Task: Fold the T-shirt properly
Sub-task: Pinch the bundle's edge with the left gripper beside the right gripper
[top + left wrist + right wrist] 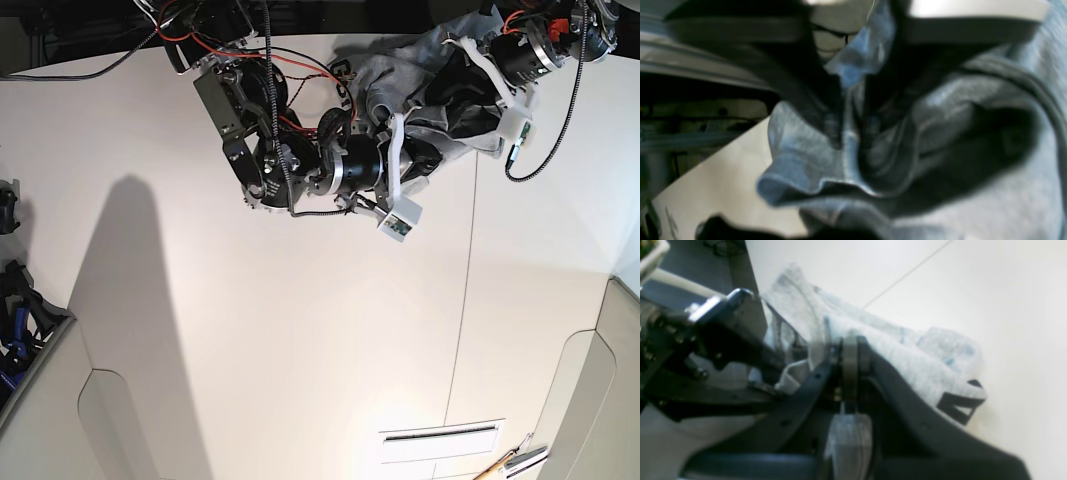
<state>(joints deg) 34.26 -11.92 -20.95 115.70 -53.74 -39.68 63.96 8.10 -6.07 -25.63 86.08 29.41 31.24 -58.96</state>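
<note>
Overhead, the base view shows a white table with both arms reaching in from its far edge. The shirt sits bunched in a heap at that far edge, toward the view's right, and is grey and heavily creased. Both arms meet at this heap.

The right gripper comes in from the base view's left. Its wrist view looks along two dark fingers whose tips are pressed together, with a fold of the pale heather shirt pinched between them. So its jaws are closed on the cloth. Beyond the tips, the shirt drapes down onto the table, and part of a black block letter shows on the lowest corner of the fabric. A thin seam line crosses the white surface behind it.

The left gripper comes in from the base view's right, at the top corner of the heap. Its wrist view is blurred and filled with cloth. Grey folds crowd between two dark finger shapes, and a strip of fabric rises up through the narrow gap between them. The jaws look nearly closed, yet the blur leaves it unclear whether they truly grip the shirt or only sit among its folds. A hemmed edge of the shirt curls out below, hanging over the table's pale surface.

Red and black cables trail across the right arm.
</note>
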